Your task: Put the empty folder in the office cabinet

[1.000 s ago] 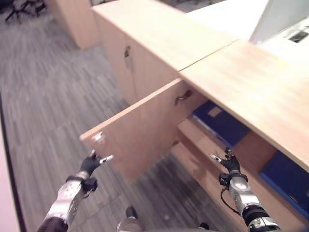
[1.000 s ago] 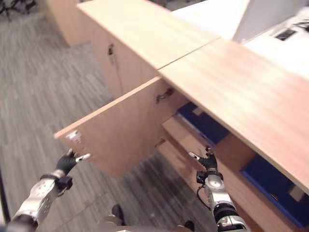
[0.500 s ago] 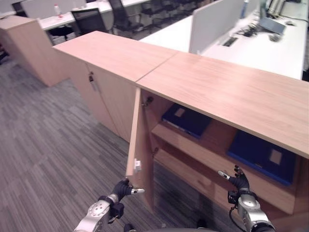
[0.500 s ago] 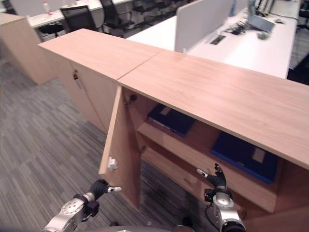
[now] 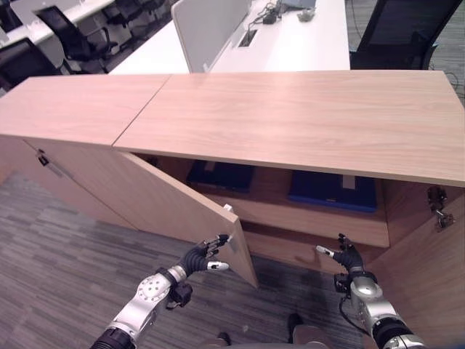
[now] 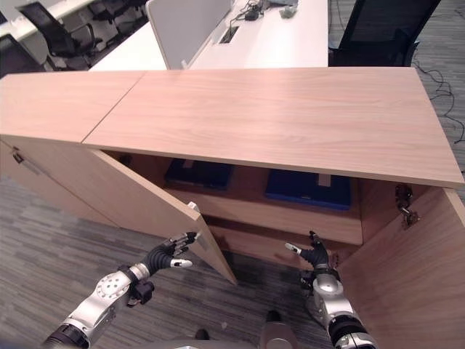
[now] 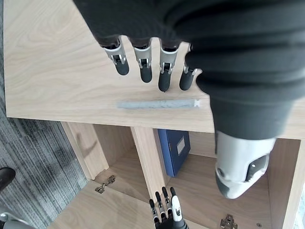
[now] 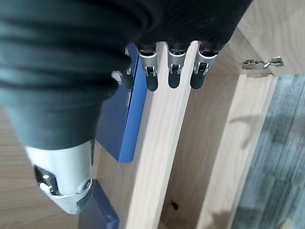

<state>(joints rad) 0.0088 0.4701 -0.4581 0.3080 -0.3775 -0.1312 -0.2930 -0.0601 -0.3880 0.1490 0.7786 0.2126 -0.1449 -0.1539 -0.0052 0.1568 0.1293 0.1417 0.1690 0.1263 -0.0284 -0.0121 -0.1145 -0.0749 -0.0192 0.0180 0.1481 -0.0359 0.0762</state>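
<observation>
Office cabinet point(image 5: 305, 116) doors open | two blue folders point(image 5: 332, 190) flat on upper shelf | left hand point(image 5: 205, 255), right hand point(image 5: 347, 256) fingers relaxed, empty | folder judged light, stiff; grip spine edge.

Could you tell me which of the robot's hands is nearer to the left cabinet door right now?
The left. The left hand is right at the free edge of the left cabinet door, fingers straight. The right hand is off to the door's right, in front of the open cabinet's lower shelf.
</observation>
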